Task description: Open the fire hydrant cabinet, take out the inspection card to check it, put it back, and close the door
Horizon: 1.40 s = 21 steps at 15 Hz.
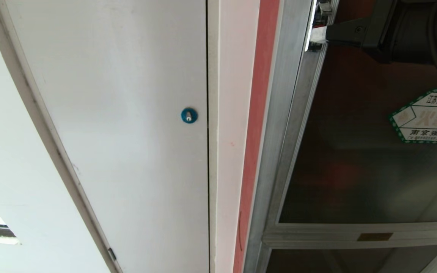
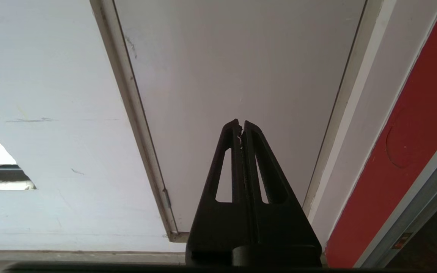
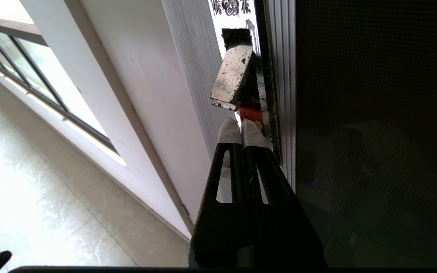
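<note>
Right gripper [image 3: 241, 131] — jaws pressed together — at the door [image 3: 374, 132] edge.

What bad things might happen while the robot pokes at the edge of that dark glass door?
1. The right gripper has its jaws shut, tips pressed in at the door frame by a worn metal latch. With nothing gripped, they may slip off.
2. The gap beside the frame looks narrow, so the tips could jam or scrape the metal.
3. Pushing at a slant might twist the latch, not swing the door.
The left gripper is parked facing the white door.
</note>
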{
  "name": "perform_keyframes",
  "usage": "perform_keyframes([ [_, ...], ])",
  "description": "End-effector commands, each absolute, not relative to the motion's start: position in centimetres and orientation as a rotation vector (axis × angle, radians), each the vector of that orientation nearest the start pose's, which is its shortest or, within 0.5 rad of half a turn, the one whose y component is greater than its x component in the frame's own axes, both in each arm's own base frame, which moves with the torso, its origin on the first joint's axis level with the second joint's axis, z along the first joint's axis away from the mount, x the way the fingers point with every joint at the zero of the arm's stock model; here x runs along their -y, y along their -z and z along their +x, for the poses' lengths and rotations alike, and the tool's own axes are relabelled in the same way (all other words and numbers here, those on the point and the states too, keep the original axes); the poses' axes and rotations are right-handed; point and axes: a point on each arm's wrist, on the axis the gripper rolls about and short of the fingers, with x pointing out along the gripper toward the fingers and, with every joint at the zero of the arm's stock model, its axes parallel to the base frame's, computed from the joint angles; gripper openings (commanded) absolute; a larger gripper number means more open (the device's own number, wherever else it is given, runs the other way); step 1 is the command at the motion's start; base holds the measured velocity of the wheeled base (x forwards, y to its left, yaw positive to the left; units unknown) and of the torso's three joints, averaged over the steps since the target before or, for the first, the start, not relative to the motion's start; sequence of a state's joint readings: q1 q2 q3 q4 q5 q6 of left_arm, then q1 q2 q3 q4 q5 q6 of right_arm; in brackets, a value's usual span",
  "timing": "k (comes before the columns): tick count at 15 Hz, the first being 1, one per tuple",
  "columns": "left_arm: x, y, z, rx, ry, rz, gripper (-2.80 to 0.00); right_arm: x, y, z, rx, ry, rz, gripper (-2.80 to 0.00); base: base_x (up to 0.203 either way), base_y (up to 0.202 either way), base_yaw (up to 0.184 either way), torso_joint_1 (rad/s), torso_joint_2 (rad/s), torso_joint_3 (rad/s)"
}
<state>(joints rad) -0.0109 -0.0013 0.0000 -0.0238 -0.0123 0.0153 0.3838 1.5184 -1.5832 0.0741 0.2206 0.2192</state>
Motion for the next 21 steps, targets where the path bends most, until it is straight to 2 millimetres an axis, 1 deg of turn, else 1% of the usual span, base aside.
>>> perform_keyframes([
  [1, 0.0, -7.4, -2.2, 0.011, 0.023, 0.015, -2.8, -9.9, -38.7, 23.0, -0.068, -0.606, 0.212, -2.8, 0.0, 0.0, 0.0, 0.0, 0.0, 0.0],
  [4, 0.0, -7.4, -2.2, 0.011, 0.023, 0.015, -2.8, -9.6, -39.2, 22.2, -0.051, -0.614, 0.212, -2.8, 0.0, 0.0, 0.0, 0.0, 0.0, 0.0],
  [7, 0.0, -7.4, -2.2, 0.012, 0.023, 0.015, -2.8, -9.1, -39.3, 20.0, -0.04, -0.634, 0.216, -2.8, 0.0, 0.0, 0.0, 0.0, 0.0, 0.0],
  [9, 0.0, -7.4, -2.2, 0.011, 0.023, 0.015, -2.8, -8.9, -38.6, 18.7, -0.051, -0.635, 0.206, -2.8, 0.0, 0.0, 0.0, 0.0, 0.0, 0.0],
  [11, 0.0, -7.5, -2.2, 0.012, 0.023, 0.015, -2.8, -9.3, -37.8, 17.7, -0.036, -0.623, 0.191, -2.8, 0.0, 0.0, 0.0, 0.0, 0.0, 0.0],
  [12, 0.0, -7.4, -2.2, 0.011, 0.023, 0.015, -2.8, -9.7, -37.2, 17.4, -0.021, -0.61, 0.183, -2.8, 0.0, 0.0, 0.0, 0.0, 0.0, 0.0],
  [13, 0.0, -7.4, -2.2, 0.011, 0.023, 0.015, -2.8, -10.6, -36.6, 17.2, 0.006, -0.583, 0.158, -2.8, 0.0, 0.0, 0.0, 0.0, 0.0, 0.0],
  [16, 0.0, -7.4, -2.2, 0.011, 0.023, 0.015, -2.8, -14.0, -35.2, 16.6, 0.15, -0.485, 0.089, -2.8, 0.0, 0.0, 0.0, 0.0, 0.0, 0.0],
  [17, 0.0, -7.4, -2.2, 0.011, 0.023, 0.015, -2.8, -14.9, -34.9, 16.8, 0.206, -0.435, 0.071, -2.8, 0.0, 0.0, 0.0, 0.0, 0.0, 0.0],
  [19, 0.0, -7.4, -2.2, 0.011, 0.023, 0.015, -2.8, -15.9, -34.3, 17.6, 0.287, -0.34, 0.056, -2.8, 0.0, 0.0, 0.0, 0.0, 0.0, 0.0],
  [21, 0.0, -7.4, -2.2, 0.011, 0.023, 0.015, -2.8, -16.3, -33.4, 18.2, 0.337, -0.255, 0.054, -2.8, 0.0, 0.0, 0.0, 0.0, 0.0, 0.0],
])
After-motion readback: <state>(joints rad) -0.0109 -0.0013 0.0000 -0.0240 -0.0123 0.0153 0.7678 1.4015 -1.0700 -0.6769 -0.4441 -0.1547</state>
